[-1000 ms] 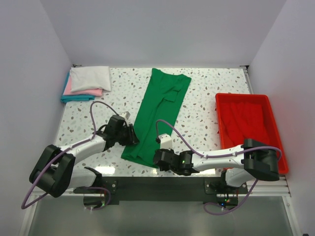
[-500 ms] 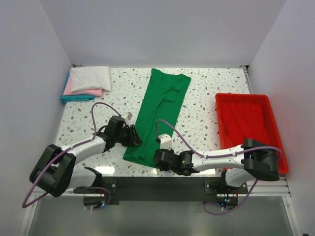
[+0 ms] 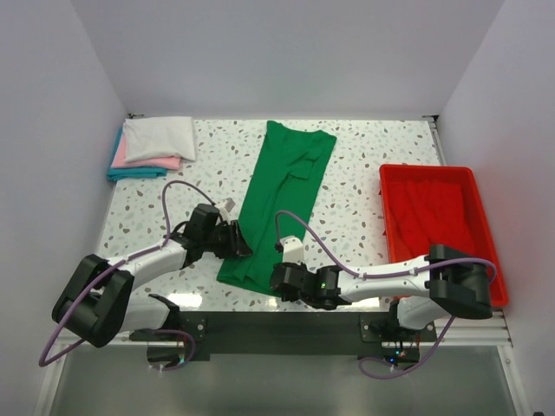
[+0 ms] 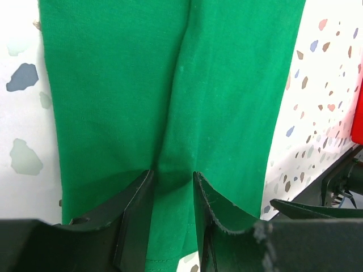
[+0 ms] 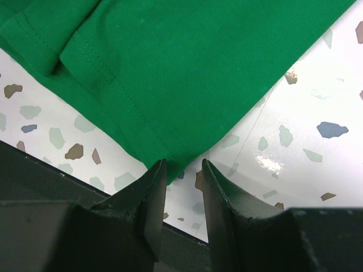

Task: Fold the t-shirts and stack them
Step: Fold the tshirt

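Not much moved over that last sec tbh. The left gripper [image 3: 238,242] had crept a touch inward onto the left edge of the green t-shirt [image 3: 282,195]. The near-left corner of the hem got tugged in w/ it, so the near end looked a bit narrower than before. The right gripper [image 3: 275,279] barely shifted, sitting low at the near-right hem corner by the front edge of the table [image 3: 364,173].

Grips: the left wrist cam showed the fingers [image 4: 136,209] part open w/ a ridge of green cloth between them and a crease running away from the fingers. On the right wrist cam the fingers [image 5: 150,192] were part open too, w/ the tip of the hem corner in the slot (not a bite yet, and only the very tip was in there).

The shirt lay mid-table as a long narrow strip running from the near edge to the far side. The folded pile [image 3: 154,143] (white on top, pink and teal under) sat at the far-left corner, well apart. The red tray [image 3: 438,172] was off to the right, not involved.

My read: both arms were at the near end, so the crosswise fold toward the collar looked imminent, w/ stacking still to come.
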You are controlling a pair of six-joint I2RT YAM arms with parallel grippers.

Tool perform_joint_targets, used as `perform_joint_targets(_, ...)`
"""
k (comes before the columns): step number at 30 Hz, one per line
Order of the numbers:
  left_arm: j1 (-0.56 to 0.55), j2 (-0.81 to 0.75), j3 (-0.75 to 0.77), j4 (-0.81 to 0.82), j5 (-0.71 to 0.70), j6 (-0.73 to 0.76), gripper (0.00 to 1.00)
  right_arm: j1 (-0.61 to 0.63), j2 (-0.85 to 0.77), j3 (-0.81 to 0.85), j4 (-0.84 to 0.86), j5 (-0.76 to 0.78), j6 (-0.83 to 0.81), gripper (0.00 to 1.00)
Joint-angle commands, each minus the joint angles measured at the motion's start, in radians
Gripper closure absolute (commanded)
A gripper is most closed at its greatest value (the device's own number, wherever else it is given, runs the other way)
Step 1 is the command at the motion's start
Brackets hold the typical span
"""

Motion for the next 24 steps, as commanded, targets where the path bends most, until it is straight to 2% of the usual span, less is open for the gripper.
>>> perform_joint_targets(1, -0.006, -0.009, -0.001, 0.048, 0.033, 0.006, 0.62, 0.009, -0.012, -0.002, 0.036, 0.056, 0.026, 0.65)
perform_joint_targets(24, -0.128, 0.011, 0.048, 0.049, 0.008, -0.032, 0.64, 0.009, -0.103, -0.051, 0.005, 0.098, 0.055, 0.65)
